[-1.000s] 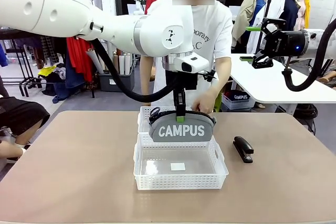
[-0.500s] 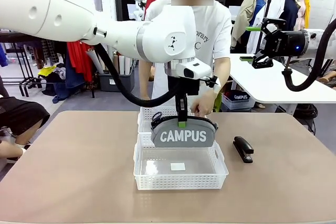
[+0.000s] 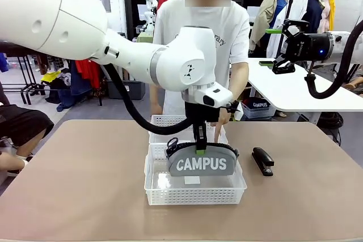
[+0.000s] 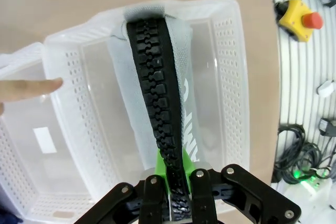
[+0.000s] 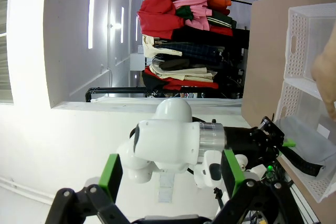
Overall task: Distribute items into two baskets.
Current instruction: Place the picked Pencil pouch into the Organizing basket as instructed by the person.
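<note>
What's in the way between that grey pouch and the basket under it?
Nothing visible. The left hand holds the pouch right over the near basket, whose visible floor bears just a flat label. The person's finger points at the far basket, beside the pouch, not under it.

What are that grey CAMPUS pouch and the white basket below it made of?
The grey zip pouch with white CAMPUS lettering looks like matte woven fabric, with a fine weave showing beside its chunky black zip, probably moulded plastic. The shallow white lattice basket seems smooth, slightly translucent plastic, judging by its perforated walls and sheen.
</note>
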{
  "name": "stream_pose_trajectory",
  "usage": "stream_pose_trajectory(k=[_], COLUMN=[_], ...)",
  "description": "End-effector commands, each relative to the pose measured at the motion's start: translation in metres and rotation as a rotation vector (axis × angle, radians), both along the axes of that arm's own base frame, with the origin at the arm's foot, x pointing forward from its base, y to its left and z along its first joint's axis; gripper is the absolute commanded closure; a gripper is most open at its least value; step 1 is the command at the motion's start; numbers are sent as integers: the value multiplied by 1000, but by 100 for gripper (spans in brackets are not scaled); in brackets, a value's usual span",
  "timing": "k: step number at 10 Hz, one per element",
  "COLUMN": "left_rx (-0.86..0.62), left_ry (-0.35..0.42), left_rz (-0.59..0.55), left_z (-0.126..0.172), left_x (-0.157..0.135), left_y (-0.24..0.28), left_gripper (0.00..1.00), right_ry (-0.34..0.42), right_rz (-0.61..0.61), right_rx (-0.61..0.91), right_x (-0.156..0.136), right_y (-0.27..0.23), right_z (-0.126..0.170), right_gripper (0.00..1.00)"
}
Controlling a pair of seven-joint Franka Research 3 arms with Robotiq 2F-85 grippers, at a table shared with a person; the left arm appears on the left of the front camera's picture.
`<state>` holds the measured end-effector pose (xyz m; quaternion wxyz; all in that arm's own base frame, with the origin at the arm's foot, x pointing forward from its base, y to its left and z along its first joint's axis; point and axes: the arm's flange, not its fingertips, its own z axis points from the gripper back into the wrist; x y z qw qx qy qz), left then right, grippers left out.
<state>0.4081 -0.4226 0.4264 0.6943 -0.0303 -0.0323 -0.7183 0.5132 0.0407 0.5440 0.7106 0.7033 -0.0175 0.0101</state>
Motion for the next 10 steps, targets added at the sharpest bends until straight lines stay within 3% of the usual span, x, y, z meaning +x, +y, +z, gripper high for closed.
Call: stream_pose_trajectory(k=[1, 5, 10], left_rx=[13, 17, 16], left_ry=[-29, -34, -9], left_rz=[11, -17, 7], left_z=[-10, -40, -48], left_x=[-5, 4, 7], left_y=[11, 9, 7], left_gripper=[100, 100, 100], right_ry=[-4, -4, -4], right_rz=[-1, -1, -1], right_rx=[0, 0, 0], right_x=[0, 0, 0], right_y=[0, 0, 0], right_z=[2, 2, 2], right_gripper=[0, 0, 0])
